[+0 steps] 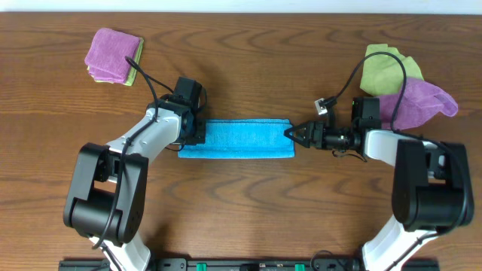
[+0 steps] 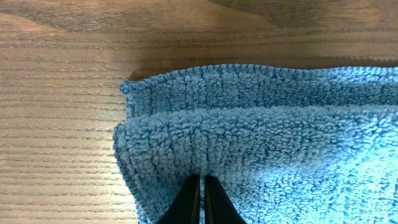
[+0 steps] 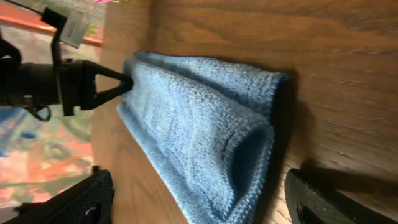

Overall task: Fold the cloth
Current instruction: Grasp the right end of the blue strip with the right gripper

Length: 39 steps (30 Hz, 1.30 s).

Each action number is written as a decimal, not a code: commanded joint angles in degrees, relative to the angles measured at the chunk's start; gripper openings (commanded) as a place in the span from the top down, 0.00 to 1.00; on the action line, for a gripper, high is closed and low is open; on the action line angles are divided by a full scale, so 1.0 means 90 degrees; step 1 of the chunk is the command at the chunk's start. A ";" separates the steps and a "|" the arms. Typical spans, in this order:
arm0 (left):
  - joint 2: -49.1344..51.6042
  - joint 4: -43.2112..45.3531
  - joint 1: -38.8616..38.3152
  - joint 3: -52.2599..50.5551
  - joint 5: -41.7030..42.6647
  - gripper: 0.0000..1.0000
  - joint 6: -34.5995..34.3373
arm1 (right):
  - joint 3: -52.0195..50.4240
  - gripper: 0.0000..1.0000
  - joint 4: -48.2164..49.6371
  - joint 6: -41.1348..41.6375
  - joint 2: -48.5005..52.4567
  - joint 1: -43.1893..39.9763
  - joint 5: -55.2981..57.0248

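You see the blue cloth (image 1: 236, 138) folded at frame center | left hand (image 2: 201, 186) pinches its end, tips half buried | right hand (image 3: 199, 199) released, fingers cut off at bottom edge.

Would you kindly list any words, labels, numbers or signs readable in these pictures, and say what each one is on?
None can be read.
The small white tag on the cable by the right gripper: too small to read.
The blue cloth, the folded purple cloth and the table: no text.
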 commanded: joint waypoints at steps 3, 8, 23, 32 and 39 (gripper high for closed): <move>-0.0083 -0.0017 0.0019 -0.0097 -0.0206 0.94 0.0039 | -0.0143 0.12 -0.0396 -0.0032 0.0481 -0.0002 0.0716; -0.0083 -0.0012 0.0019 -0.0097 -0.0206 0.94 0.0039 | -0.0143 0.13 -0.0406 -0.0080 0.0508 0.0214 0.0911; -0.0083 -0.0022 0.0019 -0.0097 -0.0204 0.94 0.0039 | -0.0141 0.26 0.0070 0.0651 0.0508 0.0765 0.1906; -0.0083 -0.0019 0.0017 -0.0097 -0.0202 0.94 0.0036 | -0.0136 0.92 0.0568 0.1263 0.0508 0.0780 0.2278; -0.0083 -0.0019 0.0017 -0.0097 -0.0160 0.94 -0.0049 | 0.0180 0.98 0.0464 0.1520 0.0483 0.0823 0.1802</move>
